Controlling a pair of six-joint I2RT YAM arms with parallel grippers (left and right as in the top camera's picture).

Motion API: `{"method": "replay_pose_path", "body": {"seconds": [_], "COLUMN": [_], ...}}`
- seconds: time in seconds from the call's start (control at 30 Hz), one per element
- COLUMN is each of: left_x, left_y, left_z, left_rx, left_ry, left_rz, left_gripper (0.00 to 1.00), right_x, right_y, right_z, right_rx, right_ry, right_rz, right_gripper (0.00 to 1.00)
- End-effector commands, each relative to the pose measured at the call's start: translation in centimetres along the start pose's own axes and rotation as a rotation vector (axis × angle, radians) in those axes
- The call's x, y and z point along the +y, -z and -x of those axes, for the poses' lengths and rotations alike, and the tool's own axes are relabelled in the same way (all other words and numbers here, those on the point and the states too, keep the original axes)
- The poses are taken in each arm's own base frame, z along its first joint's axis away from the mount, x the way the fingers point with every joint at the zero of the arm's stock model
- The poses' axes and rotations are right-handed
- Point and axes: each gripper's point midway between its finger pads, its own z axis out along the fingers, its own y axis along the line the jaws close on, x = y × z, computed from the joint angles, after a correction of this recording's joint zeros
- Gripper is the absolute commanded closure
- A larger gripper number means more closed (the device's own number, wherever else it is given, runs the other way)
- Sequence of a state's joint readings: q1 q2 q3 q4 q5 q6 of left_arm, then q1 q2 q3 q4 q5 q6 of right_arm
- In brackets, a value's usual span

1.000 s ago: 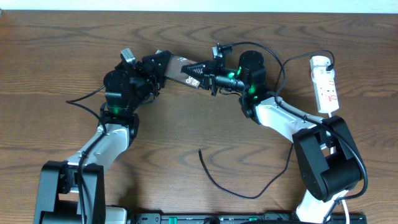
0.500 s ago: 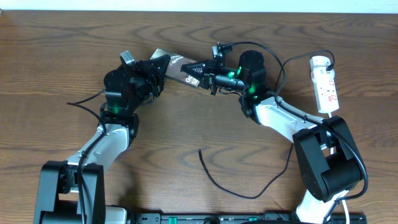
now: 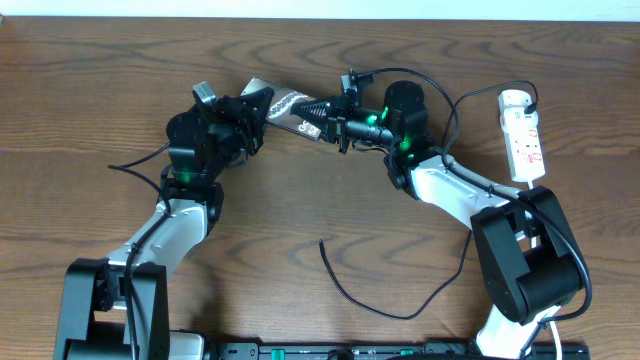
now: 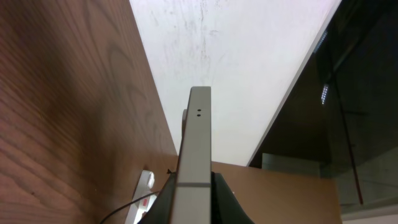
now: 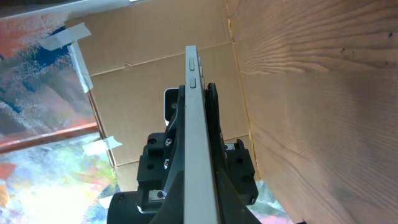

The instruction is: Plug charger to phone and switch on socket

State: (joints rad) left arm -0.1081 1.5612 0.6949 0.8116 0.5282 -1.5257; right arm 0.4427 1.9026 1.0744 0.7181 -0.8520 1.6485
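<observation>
One phone (image 3: 283, 103), one charger (image 3: 352, 297), one socket (image 3: 524, 135)

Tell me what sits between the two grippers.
The phone spans the gap, the left gripper shut on one end, the right gripper on the other; seen overhead.

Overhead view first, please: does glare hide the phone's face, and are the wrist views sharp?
Overhead: a pale reflection covers part of the phone. Left wrist: its edge looks crisp against a bright white background. Right wrist: its edge softens toward the frame's bottom.
</observation>
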Motion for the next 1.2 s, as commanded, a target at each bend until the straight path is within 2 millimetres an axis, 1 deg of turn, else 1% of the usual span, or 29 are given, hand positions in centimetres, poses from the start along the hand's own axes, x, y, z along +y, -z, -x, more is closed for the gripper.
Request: {"method": "replay_pose_path", "body": {"seconds": [0.0,0.2,0.27,0.33,0.37,0.4,0.43,0.47,0.5,0.53,0.57,0.63,0.67,0.7,0.77,0.9,1.03,1.17], "left_x": [-1.3,-1.3,-1.3,-1.3,-1.3,-1.3,-1.3,-1.3,-1.3,-1.3,-1.3,-1.3,-1.3,-1.3,-1.3,-1.4,-1.6,-2.8], "left_y": [0.1,0.1,0.1,0.1,0.1,0.1,0.1,0.1,0.1,0.1,0.1,0.1,0.1,0.1,0.1,0.5,1.5,3.1], "left_z": [0.2,0.2,0.2,0.2,0.2,0.2,0.2,0.2,0.2,0.2,0.2,0.2,0.2,0.2,0.3,0.9,2.3,3.5], "left_rx": [-0.018,-0.018,-0.018,-0.018,-0.018,-0.018,-0.018,-0.018,-0.018,-0.018,-0.017,-0.018,-0.018,-0.018,-0.018,-0.011,0.011,0.053], "left_ry": [-0.086,-0.090,-0.090,-0.090,-0.090,-0.093,-0.093,-0.093,-0.093,-0.093,-0.093,-0.094,-0.094,-0.094,-0.094,-0.092,-0.089,-0.118], "left_rz": [-0.032,-0.032,-0.032,-0.032,-0.032,-0.032,-0.032,-0.032,-0.032,-0.032,-0.032,-0.032,-0.032,-0.032,-0.032,-0.035,-0.043,-0.093], "left_gripper": [0.93,0.93,0.93,0.93,0.92,0.93,0.93,0.93,0.93,0.93,0.93,0.93,0.93,0.93,0.93,0.93,0.93,0.93], "right_x": [0.3,0.3,0.3,0.3,0.3,0.3,0.3,0.3,0.3,0.3,0.3,0.3,0.3,0.3,0.3,0.4,0.5,0.6], "right_y": [-0.9,-0.9,-0.9,-0.9,-0.9,-0.9,-0.9,-0.9,-0.9,-0.9,-0.9,-0.9,-0.9,-0.9,-0.8,-0.3,0.4,1.5], "right_z": [-1.5,-1.5,-1.5,-1.5,-1.5,-1.5,-1.5,-1.5,-1.5,-1.5,-1.5,-1.5,-1.5,-1.5,-1.4,-0.9,-0.1,0.8], "right_rx": [0.035,0.035,0.034,0.035,0.035,0.035,0.035,0.035,0.035,0.035,0.035,0.035,0.035,0.035,0.033,0.027,0.019,0.019], "right_ry": [0.068,0.069,0.069,0.069,0.069,0.069,0.070,0.070,0.070,0.070,0.073,0.084,0.086,0.093,0.111,0.174,0.262,0.333], "right_rz": [-0.002,-0.002,-0.002,-0.001,-0.002,-0.002,-0.001,-0.001,-0.001,-0.001,-0.001,-0.001,-0.001,-0.001,0.000,0.002,0.005,0.008], "right_gripper": [0.99,0.99,0.97,0.92,0.84,0.79,0.70,0.59,0.50,0.44,0.33,0.20,0.17,0.10,0.02,0.01,0.01,0.01]}}
